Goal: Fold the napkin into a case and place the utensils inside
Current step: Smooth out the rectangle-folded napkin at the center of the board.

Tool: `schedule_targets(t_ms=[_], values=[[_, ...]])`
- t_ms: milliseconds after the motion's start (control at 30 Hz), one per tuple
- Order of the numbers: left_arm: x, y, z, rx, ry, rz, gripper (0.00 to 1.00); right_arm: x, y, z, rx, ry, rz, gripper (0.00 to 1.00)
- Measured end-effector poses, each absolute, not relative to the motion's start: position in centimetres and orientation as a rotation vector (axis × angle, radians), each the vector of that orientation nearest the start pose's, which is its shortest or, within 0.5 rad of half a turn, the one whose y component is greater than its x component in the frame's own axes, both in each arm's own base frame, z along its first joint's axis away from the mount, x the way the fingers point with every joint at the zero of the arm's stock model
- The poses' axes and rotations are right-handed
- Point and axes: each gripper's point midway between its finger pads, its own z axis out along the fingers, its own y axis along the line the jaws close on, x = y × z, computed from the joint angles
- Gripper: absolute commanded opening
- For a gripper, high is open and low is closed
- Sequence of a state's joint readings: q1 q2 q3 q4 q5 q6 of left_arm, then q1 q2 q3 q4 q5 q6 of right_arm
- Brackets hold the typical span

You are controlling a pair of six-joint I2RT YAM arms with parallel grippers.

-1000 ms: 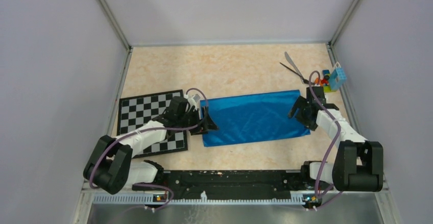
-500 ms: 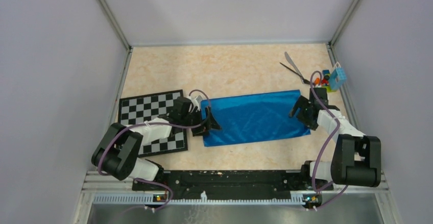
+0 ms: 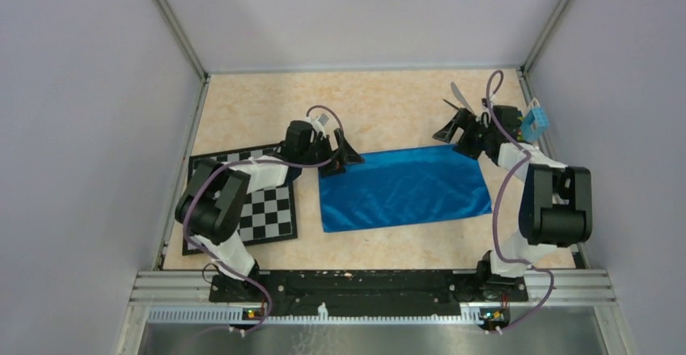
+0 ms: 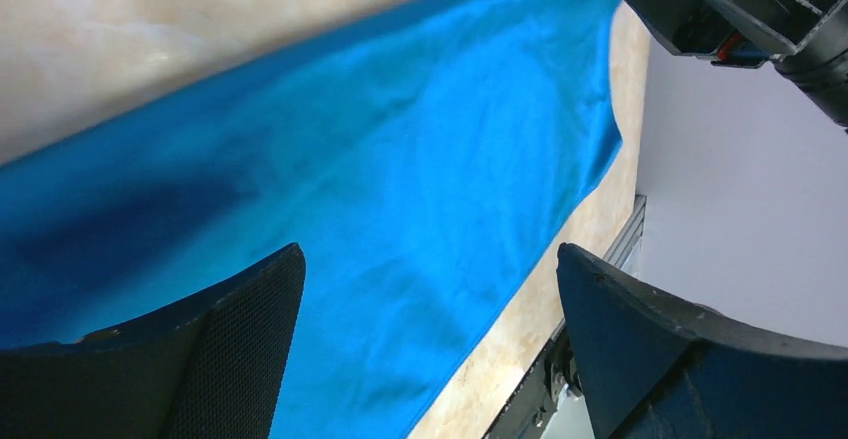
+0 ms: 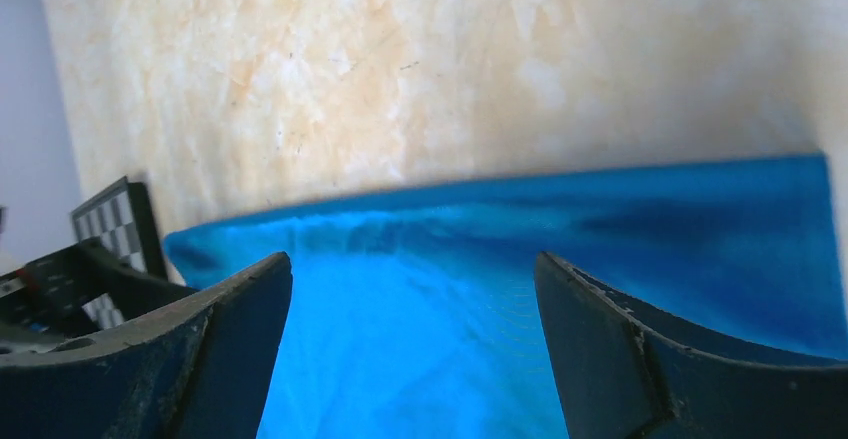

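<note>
In the top external view, locate the napkin (image 3: 404, 187) lying flat on the table (image 3: 380, 104), near the middle, with its left edge just beside the chessboard (image 3: 267, 213). The left gripper (image 3: 346, 154) stands at the napkin's far left corner and the right gripper (image 3: 455, 130) at its far right corner. From this view you cannot tell whether either one touches the cloth. The 2 utensils lie on the table behind the right gripper: the silver-grey utensil (image 3: 459, 95) shows its flat blade, and the black utensil (image 3: 447, 103) shows only a short end, the rest being hidden by the gripper. A light-blue toy block (image 3: 535, 120) sits by the right wall, close to the right arm's wrist. In the left wrist view, note that the left gripper's 2 fingers (image 4: 210, 359) stand wide apart with nothing clamped between them. The napkin fills the space below them, smooth with faint creases, and the right gripper shows at the upper right, beyond the cloth's far end. In the right wrist view, note that the right gripper's fingers (image 5: 640, 359) also stand wide apart and hold nothing. The napkin's far edge runs across the frame between them, with bare table beyond it. The chessboard appears at the left edge of that view.
</note>
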State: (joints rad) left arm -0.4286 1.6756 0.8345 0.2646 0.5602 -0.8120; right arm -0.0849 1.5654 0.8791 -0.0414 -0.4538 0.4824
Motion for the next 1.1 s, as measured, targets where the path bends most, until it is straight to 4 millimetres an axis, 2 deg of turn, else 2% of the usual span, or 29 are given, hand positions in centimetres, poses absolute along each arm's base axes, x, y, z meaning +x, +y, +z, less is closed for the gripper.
schedule_targets(t_ms=[100, 233, 400, 500, 800, 900, 967, 1033, 1100], values=[[33.7, -27.2, 7.7, -0.162, 2.375, -1.267, 0.99, 40.5, 7.2, 7.7, 0.415, 2.271, 0.867, 0.88], [35.5, -25.6, 6.2, -0.256, 2.374, -1.251, 0.99, 41.6, 7.0, 6.1, 0.447, 2.236, 0.993, 0.87], [37.5, -23.7, 6.2, -0.320, 2.317, -1.211, 0.99, 43.2, 4.5, 5.6, 0.496, 2.128, 1.100, 0.86], [38.1, -23.0, 6.1, -0.339, 2.295, -1.202, 0.99, 43.8, 2.9, 5.6, 0.512, 2.065, 1.141, 0.86], [38.2, -22.5, 6.3, -0.286, 2.299, -1.158, 0.99, 44.2, 1.7, 5.7, 0.513, 2.051, 1.159, 0.85], [38.3, -22.8, 7.5, -0.233, 2.302, -1.164, 0.99, 43.9, 1.3, 6.5, 0.533, 2.095, 1.058, 0.86], [38.4, -23.4, 9.0, -0.182, 2.280, -1.192, 0.99, 43.5, 1.5, 8.0, 0.516, 2.110, 0.997, 0.86], [38.5, -24.4, 10.9, -0.124, 2.245, -1.236, 0.99, 43.3, 3.5, 10.4, 0.435, 2.105, 0.979, 0.86], [38.3, -25.2, 12.3, -0.075, 2.215, -1.275, 0.99, 43.1, 6.8, 12.4, 0.323, 2.090, 1.011, 0.86]])
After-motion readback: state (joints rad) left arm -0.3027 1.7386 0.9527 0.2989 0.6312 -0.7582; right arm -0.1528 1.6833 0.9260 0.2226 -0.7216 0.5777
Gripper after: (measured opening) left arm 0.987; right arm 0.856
